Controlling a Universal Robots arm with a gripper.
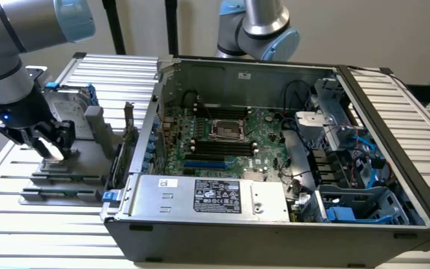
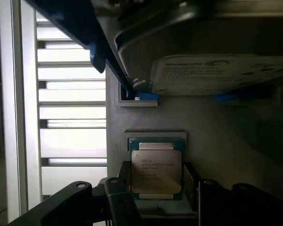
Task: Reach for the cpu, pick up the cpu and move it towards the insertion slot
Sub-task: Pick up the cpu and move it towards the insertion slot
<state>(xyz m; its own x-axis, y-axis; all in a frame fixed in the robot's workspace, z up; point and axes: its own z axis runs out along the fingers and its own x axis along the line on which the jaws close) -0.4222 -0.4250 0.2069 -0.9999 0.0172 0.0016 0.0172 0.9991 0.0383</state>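
Note:
The cpu [image 2: 156,172] is a small square chip with a silver top and a green rim. It sits between my dark fingers [image 2: 124,176], whose pads press on two opposite edges. It is level with the grey holder plate [image 2: 146,120]. In the exterior view my gripper [image 1: 48,147] stands at the exterior view's left, outside the computer case, with the pale cpu [image 1: 48,149] between its fingertips just above the grey fixture [image 1: 69,168]. The insertion slot [image 1: 227,129], a shiny metal frame with a dark centre, lies on the green board inside the open case, far from the gripper.
The case wall [image 1: 144,140] stands between the fixture and the board. An upright silver hard drive with a blue frame [image 2: 221,75] rises close behind the cpu. Black memory slots [image 1: 223,148], a power supply [image 1: 211,196] and a second arm [image 1: 263,33] are also near.

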